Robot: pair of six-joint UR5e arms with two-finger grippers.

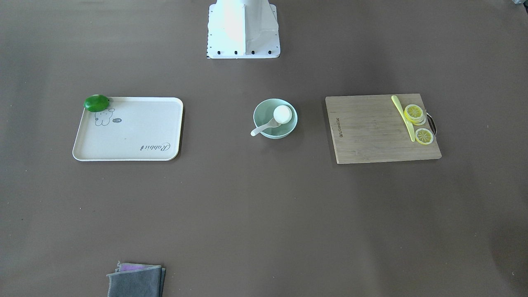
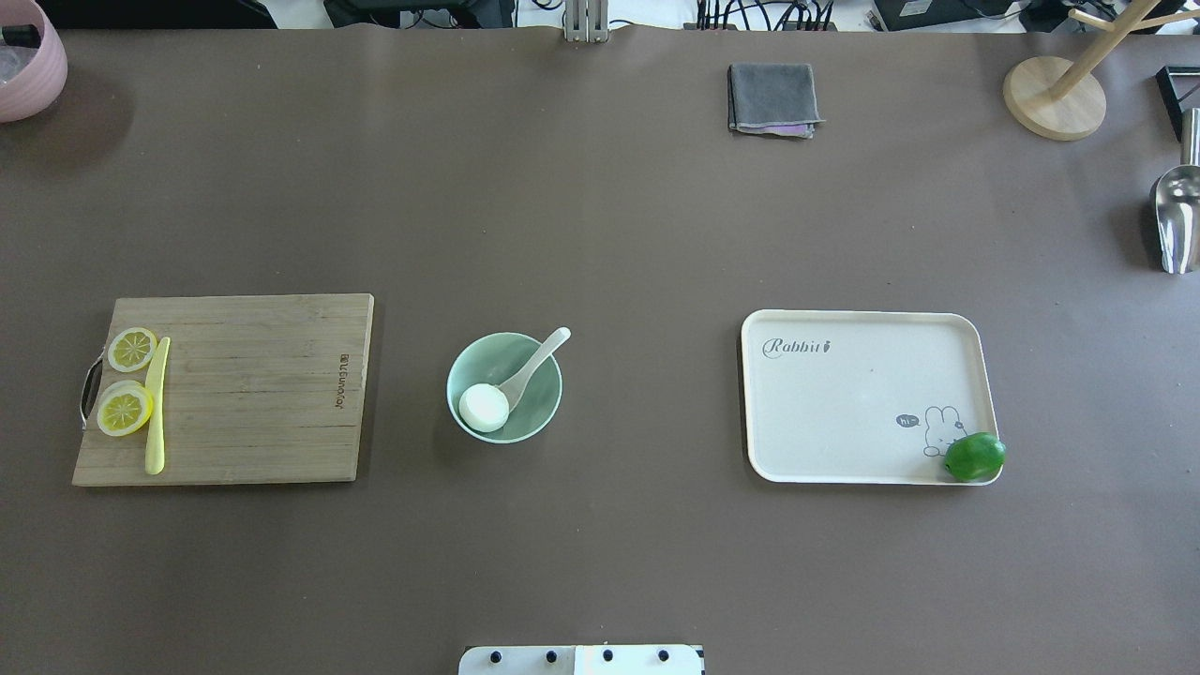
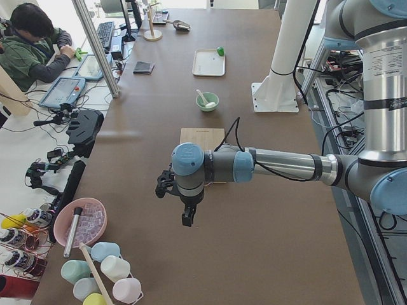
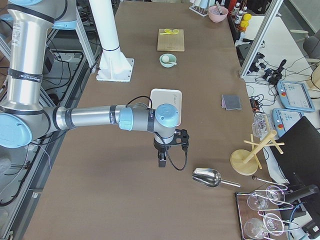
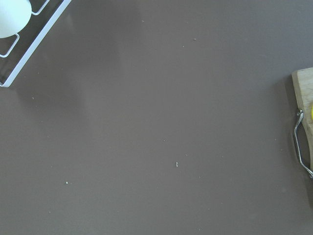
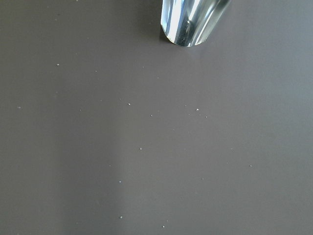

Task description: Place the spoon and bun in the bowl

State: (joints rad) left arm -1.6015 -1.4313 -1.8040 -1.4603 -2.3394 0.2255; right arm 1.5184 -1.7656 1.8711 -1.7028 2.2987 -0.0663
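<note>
The mint-green bowl point(image 2: 539, 401) stands at the table's middle; it also shows in the front view point(image 1: 285, 129). The white bun point(image 2: 484, 408) point(image 1: 282, 114) lies inside it. The white spoon point(image 2: 532, 367) point(image 1: 264, 127) rests with its scoop in the bowl and its handle over the rim. My left gripper point(image 3: 185, 220) hangs over bare table, far from the bowl, beyond the cutting board. My right gripper point(image 4: 162, 161) hangs over bare table beyond the tray. Both show only in the side views, so I cannot tell whether they are open or shut.
A wooden cutting board point(image 2: 253, 394) holds lemon slices point(image 2: 125, 409) and a yellow knife point(image 2: 156, 405). A cream tray point(image 2: 844, 403) has a green fruit point(image 2: 974, 457) at its corner. A grey cloth point(image 2: 772, 97), a metal scoop point(image 2: 1177, 220), a wooden stand point(image 2: 1054, 97) and a pink bowl point(image 2: 28, 66) sit at the far edge.
</note>
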